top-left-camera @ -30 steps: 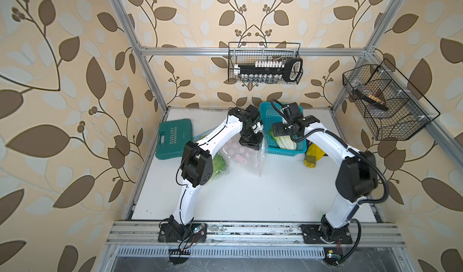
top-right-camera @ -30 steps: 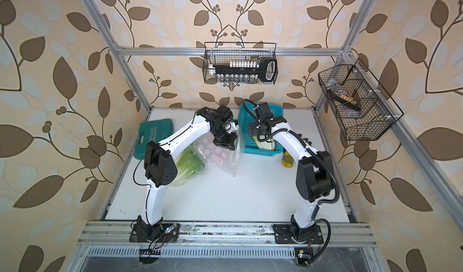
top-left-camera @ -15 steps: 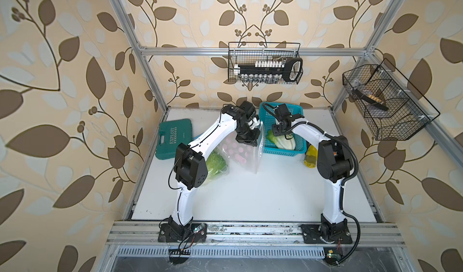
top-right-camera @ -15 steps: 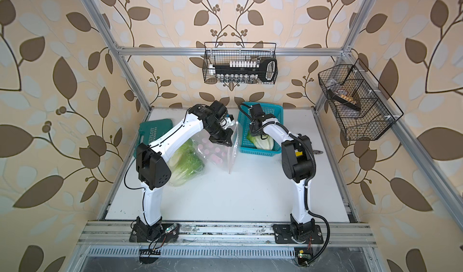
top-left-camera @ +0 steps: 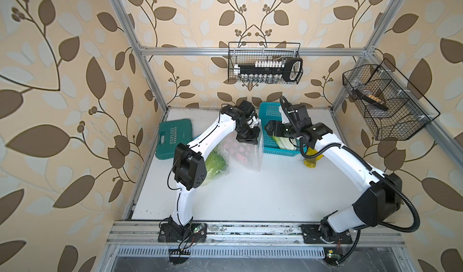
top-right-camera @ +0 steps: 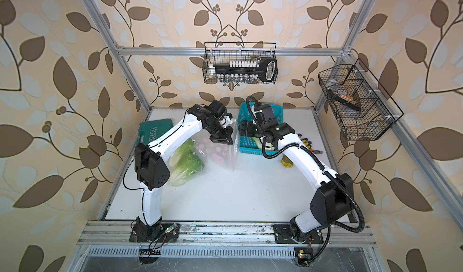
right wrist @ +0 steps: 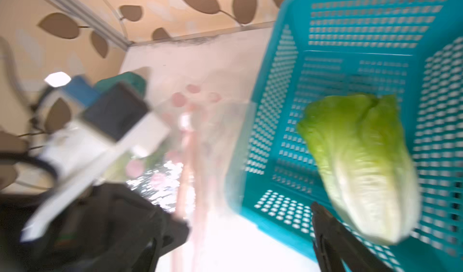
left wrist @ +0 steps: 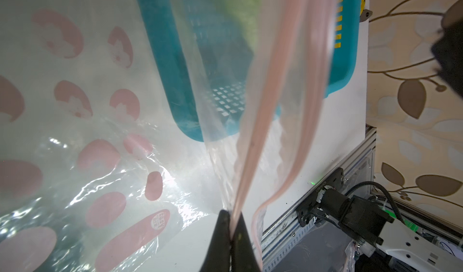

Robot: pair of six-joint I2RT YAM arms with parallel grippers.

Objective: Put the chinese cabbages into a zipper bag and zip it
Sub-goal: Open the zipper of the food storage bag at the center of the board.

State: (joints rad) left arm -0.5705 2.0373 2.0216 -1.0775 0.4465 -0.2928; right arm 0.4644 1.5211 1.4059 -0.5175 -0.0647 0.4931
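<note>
Your left gripper (left wrist: pixel 232 215) pinched the pink edge of the zipper bag (left wrist: pixel 100 133) beside the teal basket (left wrist: pixel 165 70). Your right gripper (right wrist: pixel 235 228) stood wide apart near the basket's chinese cabbage (right wrist: pixel 358 163).

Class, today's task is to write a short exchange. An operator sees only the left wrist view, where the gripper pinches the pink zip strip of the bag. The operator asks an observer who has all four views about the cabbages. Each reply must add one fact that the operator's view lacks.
Operator: My view shows only plastic and pink print. Is anything inside the bag?

Observer: Yes. In both top views, two cabbage heads lie at the closed end of the zipper bag, resting on the table.

Operator: I see a green blur through the plastic, over the basket. What is it?

Observer: It is a third cabbage. The right wrist view shows it lying inside the teal basket, outside the bag.
</note>
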